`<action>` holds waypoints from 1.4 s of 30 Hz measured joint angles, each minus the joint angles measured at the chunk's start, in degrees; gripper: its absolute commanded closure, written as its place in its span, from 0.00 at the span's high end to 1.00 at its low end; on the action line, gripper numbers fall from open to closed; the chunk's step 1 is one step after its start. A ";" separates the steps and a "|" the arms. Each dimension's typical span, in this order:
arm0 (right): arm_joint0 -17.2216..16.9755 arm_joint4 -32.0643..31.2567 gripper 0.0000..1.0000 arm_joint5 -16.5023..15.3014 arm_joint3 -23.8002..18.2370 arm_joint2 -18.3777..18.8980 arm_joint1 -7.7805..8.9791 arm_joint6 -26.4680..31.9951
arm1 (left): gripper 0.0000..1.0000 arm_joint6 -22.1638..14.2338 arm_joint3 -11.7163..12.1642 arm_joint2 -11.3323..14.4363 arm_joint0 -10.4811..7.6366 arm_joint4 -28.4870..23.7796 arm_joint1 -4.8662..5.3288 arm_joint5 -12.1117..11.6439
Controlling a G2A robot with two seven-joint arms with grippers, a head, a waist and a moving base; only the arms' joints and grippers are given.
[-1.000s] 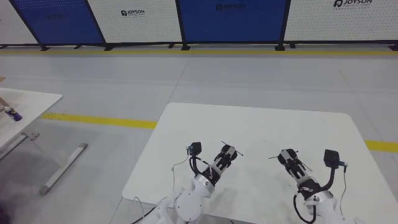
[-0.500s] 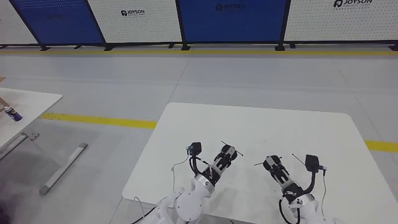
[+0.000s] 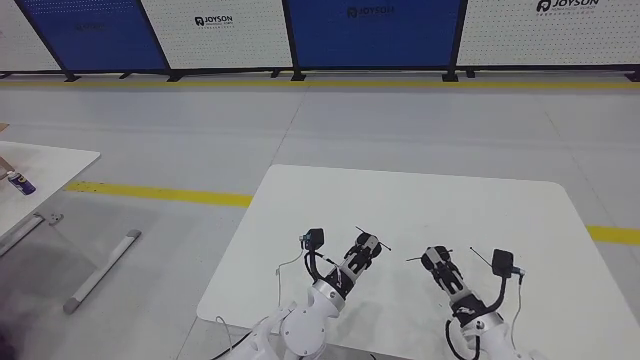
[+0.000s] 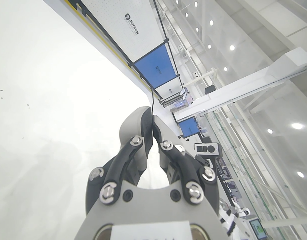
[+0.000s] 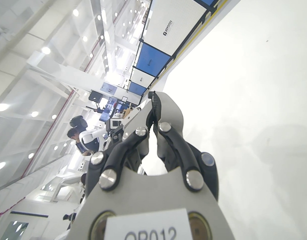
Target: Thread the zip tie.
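Left gripper [image 4: 152,120] clamped on thin black zip tie [image 4: 152,98]. Right gripper [image 5: 153,104] clenched on a black strip [image 5: 150,95]. Both hang over the white table [image 3: 430,200].

zip tie [image 4: 152,97] lower length hidden inside left gripper [image 4: 152,117]

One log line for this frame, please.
left tool: shut on zip tie | right tool: shut on thin black strip, same tie unclear | both over table, tips apart | threading: not done

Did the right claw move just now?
Yes, the right claw slid sideways toward the left claw, away from the table's right edge.
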 measured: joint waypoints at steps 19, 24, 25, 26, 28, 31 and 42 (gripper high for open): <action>-0.01 -5.71 0.00 -0.69 1.69 -4.64 -1.96 -10.97 | 0.00 0.00 0.00 0.00 0.00 0.00 0.00 0.00; 0.77 -7.98 0.00 2.58 2.43 -5.60 -2.64 -12.04 | 0.00 0.00 0.00 0.00 0.00 0.00 0.00 0.00; 1.11 -8.55 0.00 3.09 2.79 -6.15 -2.83 -12.12 | 0.00 0.00 0.00 0.00 0.00 0.00 0.00 0.00; 1.57 -9.08 0.00 3.52 3.29 -6.88 -3.09 -12.11 | 0.00 0.00 0.00 0.00 0.00 0.00 0.00 0.00; 2.29 -9.59 0.00 3.75 4.15 -7.77 -3.46 -12.05 | 0.00 0.00 0.00 0.00 0.00 0.00 0.00 0.00; 2.92 -9.78 0.00 3.39 4.92 -8.28 -3.85 -12.81 | 0.00 0.00 0.00 0.00 0.00 0.00 0.00 0.00; 2.66 -9.18 0.00 3.79 5.15 -7.64 -4.34 -14.69 | 0.00 0.00 0.00 0.00 0.00 0.00 0.00 0.00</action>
